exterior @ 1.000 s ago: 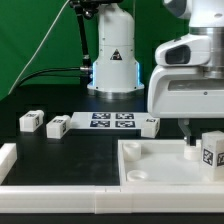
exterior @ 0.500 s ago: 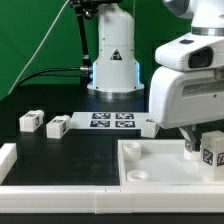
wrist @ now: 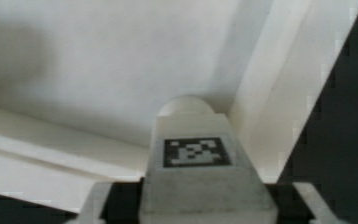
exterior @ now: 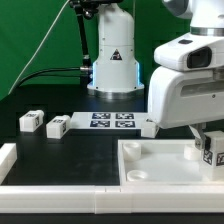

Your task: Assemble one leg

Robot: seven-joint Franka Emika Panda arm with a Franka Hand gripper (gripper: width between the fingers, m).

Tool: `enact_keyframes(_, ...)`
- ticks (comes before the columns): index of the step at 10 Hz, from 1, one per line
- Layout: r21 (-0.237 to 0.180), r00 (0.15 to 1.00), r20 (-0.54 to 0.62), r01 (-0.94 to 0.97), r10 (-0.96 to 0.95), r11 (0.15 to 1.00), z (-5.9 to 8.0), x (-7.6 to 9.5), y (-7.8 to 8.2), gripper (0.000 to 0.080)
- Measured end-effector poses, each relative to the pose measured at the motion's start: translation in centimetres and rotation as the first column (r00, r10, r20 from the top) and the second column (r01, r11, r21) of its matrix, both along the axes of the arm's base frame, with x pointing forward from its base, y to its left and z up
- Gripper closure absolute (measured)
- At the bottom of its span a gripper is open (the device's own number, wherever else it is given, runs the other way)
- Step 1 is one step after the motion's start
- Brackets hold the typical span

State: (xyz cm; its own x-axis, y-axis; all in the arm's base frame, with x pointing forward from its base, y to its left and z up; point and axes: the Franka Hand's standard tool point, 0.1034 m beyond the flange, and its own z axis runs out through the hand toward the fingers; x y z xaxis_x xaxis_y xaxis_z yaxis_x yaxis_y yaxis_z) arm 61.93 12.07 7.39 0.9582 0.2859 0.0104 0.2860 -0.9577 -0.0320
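The leg (exterior: 214, 152), a small white block with a black-and-white marker, stands on the large white tray (exterior: 150, 165) at the exterior view's right edge. My gripper (exterior: 203, 145) has come down around it and partly covers it. In the wrist view the leg (wrist: 197, 150) sits between my two fingers (wrist: 114, 205), its marker facing the camera. The dark pads lie against its sides, so the gripper (wrist: 197, 203) looks shut on it. The tray's wall (wrist: 265, 60) runs alongside the leg.
Three more white legs lie on the black table: two at the exterior view's left (exterior: 31, 122) (exterior: 57, 126) and one beside the marker board (exterior: 150, 125). The marker board (exterior: 112, 121) lies in the middle. The robot base (exterior: 112, 60) stands behind. A white rim (exterior: 8, 155) is at front left.
My gripper has closed around the leg. The leg itself has hardly shifted.
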Motion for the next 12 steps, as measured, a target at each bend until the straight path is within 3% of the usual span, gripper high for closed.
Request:
enact_keyframes(2, 0.007, 0.990, 0.017, 0.139, -0.139, 0.990, 0.01, -0.02, 0.08, 0.0508)
enact_keyframes(4, 0.034, 0.893, 0.012, 0.450, -0.450, 0.893, -0.02, -0.03, 0.10, 0.0508)
enact_keyframes(6, 0.058, 0.751, -0.008, 0.659, -0.660, 0.750, -0.03, 0.15, -0.01, 0.0508)
enact_keyframes(8, 0.058, 0.509, -0.046, 0.860, -0.859, 0.507, 0.03, 0.23, 0.09, 0.0507)
enact_keyframes(11, 0.044, 0.226, -0.079, 0.974, -0.971, 0.223, 0.03, 0.31, 0.10, 0.0507)
enact_keyframes(12, 0.048, 0.195, -0.080, 0.980, -0.977, 0.192, 0.02, 0.36, 0.12, 0.0507)
